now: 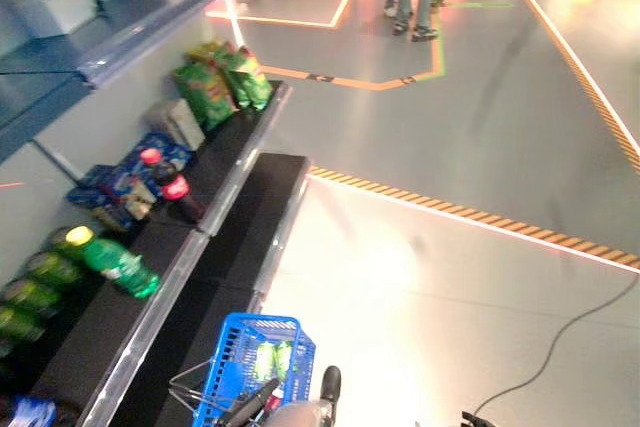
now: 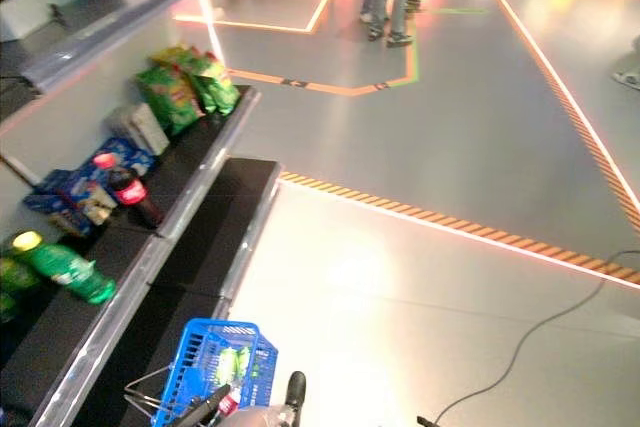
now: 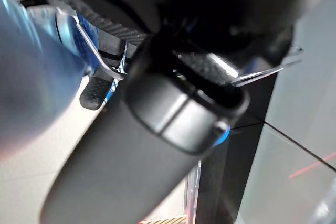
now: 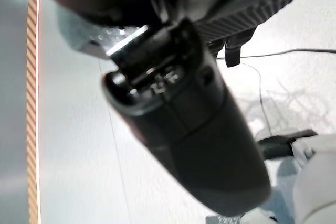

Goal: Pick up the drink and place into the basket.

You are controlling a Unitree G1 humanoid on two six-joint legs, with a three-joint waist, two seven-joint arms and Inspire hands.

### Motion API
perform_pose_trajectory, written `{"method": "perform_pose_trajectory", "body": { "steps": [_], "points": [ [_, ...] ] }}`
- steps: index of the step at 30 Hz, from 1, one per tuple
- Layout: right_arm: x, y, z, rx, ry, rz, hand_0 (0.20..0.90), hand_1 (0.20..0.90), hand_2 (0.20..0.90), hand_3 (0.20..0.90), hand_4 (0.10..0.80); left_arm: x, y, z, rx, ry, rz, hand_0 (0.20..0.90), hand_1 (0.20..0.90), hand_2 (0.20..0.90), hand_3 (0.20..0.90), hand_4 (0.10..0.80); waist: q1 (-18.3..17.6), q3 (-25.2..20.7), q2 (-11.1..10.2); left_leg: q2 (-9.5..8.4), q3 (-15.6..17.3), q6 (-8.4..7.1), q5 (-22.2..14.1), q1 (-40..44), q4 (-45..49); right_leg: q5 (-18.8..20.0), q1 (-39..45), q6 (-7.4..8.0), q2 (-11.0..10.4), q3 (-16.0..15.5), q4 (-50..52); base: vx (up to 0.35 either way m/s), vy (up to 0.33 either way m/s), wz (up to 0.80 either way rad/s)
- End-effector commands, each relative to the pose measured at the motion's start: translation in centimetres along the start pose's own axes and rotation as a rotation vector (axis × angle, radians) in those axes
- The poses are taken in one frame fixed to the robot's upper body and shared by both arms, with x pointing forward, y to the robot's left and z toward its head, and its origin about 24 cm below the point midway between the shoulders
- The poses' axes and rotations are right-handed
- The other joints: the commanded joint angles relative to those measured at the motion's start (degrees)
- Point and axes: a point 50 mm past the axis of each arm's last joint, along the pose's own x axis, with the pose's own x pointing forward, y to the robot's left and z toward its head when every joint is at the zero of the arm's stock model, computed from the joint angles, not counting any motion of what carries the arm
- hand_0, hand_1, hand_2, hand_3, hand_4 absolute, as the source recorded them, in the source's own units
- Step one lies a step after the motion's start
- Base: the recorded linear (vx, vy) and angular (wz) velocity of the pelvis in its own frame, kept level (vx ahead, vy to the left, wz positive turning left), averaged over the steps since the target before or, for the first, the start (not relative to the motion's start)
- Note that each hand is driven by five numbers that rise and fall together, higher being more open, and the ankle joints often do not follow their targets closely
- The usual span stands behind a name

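Red-capped cola (image 1: 176, 187) stands upright on your shelf (image 1: 225, 177), dark-bodied, red label; basket (image 1: 250, 367) sits below. Left hand is closed, right hand is open.

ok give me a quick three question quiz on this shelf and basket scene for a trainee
1. True or false: the blue basket already has something green inside it.
2. The red-capped cola bottle stands on the shelf. Which lies nearer the basket: A) the green bottle with the yellow cap, or B) the green snack bags?
3. Fill in: the striped line on the floor is orange and ____.

Key
1. True
2. A
3. Black
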Motion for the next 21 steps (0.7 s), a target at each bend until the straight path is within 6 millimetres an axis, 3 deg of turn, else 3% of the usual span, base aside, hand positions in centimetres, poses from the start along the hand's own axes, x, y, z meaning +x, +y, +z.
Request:
{"method": "perform_pose_trajectory", "body": {
  "steps": [1, 5, 7, 8, 9, 10, 14, 17, 21],
  "points": [
    [0.1, -0.4, 1.2, -0.004, -0.076, 0.006, 0.9, 0.9, 0.9, 0.9, 0.8, 0.6, -1.9, 5.0, 0.053, -0.183, -0.164, 0.3, 0.3, 0.3, 0.2, 0.1, 0.95, -1.42, -0.44, -0.43, 0.75, 3.38, -1.61, 6.04, -4.58, 4.28, -1.77, 10.85, -5.76, 2.07, 9.06, 0.265, 0.065, -0.29],
    [0.0, -0.6, 0.5, 0.037, -0.054, -0.006, 0.9, 0.9, 0.9, 0.9, 0.8, 0.8, -2.2, 6.4, 0.074, -0.19, -0.18, 0.3, 0.3, 0.3, 0.2, 0.1, -0.4, -2.77, -0.82, 0.85, 1.26, 3.72, -2.1, 9.49, -6.51, 4.0, -3.85, 11.57, -5.41, 1.47, 15.78, 0.209, 0.071, -0.02],
    [-0.1, -0.5, 0.1, 0.042, -0.046, -0.001, 0.9, 0.9, 0.9, 0.9, 0.8, 0.9, -2.5, 6.6, 0.084, -0.197, -0.189, 0.3, 0.3, 0.3, 0.2, 0.1, -0.72, -3.12, -1.1, 0.97, 1.43, 3.9, -2.32, 10.32, -6.7, 6.03, -5.63, 12.57, -5.22, 1.47, 21.74, 0.144, 0.063, 0.07],
    [-0.1, -0.5, 0.1, 0.039, -0.046, 0.003, 0.9, 0.9, 0.9, 0.9, 0.8, 0.9, -2.7, 6.8, 0.084, -0.201, -0.194, 0.3, 0.3, 0.3, 0.2, 0.1, -0.82, -3.04, -1.03, 1.28, 1.78, 4.13, -2.64, 10.87, -6.74, 7.33, -7.21, 13.38, -5.61, 0.84, 25.34, 0.107, 0.051, 0.07],
    [0.0, -0.4, 0.3, 0.035, -0.051, 0.01, 0.9, 0.9, 0.9, 0.9, 0.8, 1.1, -3.2, 7.0, 0.086, -0.206, -0.2, 0.3, 0.3, 0.3, 0.2, 0.1, -0.58, -2.82, -0.82, 1.86, 2.31, 4.55, -3.51, 11.79, -6.81, 8.23, -9.65, 13.96, -7.89, -1.63, 27.54, 0.132, 0.035, -0.03],
    [0.0, -0.2, 0.4, 0.04, -0.057, 0.012, 0.9, 0.9, 0.9, 0.9, 0.8, 1.2, -3.5, 7.1, 0.091, -0.206, -0.208, 0.3, 0.3, 0.3, 0.2, 0.1, -0.5, -2.61, -0.6, 2.33, 2.59, 4.69, -4.01, 12.58, -6.9, 8.26, -11.3, 13.93, -9.46, -3.25, 27.11, 0.115, 0.011, -0.13],
    [0.0, -0.1, 0.7, 0.066, -0.067, 0.008, 0.9, 0.9, 0.9, 0.9, 0.8, 1.5, -4.5, 7.5, 0.117, -0.203, -0.233, 0.3, 0.3, 0.3, 0.2, 0.1, -1.76, -1.39, -0.29, 3.24, 2.2, 4.36, -5.13, 15.01, -7.01, 8.11, -14.25, 13.06, -10.43, -4.35, 21.8, 0.146, -0.08, -0.01],
    [0.0, 0.0, 0.8, 0.079, -0.079, 0.01, 0.9, 0.9, 0.9, 0.9, 0.8, 1.7, -5.1, 7.6, 0.134, -0.199, -0.246, 0.3, 0.3, 0.3, 0.2, 0.1, -3.56, -0.48, -0.74, 3.09, 1.39, 4.41, -7.35, 16.71, -6.28, 10.83, -17.0, 13.23, -11.57, -2.3, 14.09, 0.162, -0.139, 0.26],
    [0.1, -0.1, 1.1, 0.085, -0.084, 0.014, 0.9, 0.9, 0.9, 0.9, 0.8, 1.7, -5.2, 7.7, 0.15, -0.196, -0.252, 0.3, 0.3, 0.3, 0.2, 0.1, -5.42, -0.4, -1.26, 2.87, -0.51, 4.69, -10.59, 18.56, -4.52, 14.54, -20.12, 13.57, -11.25, 0.64, 9.9, 0.186, -0.21, 0.32]
  ]
}}
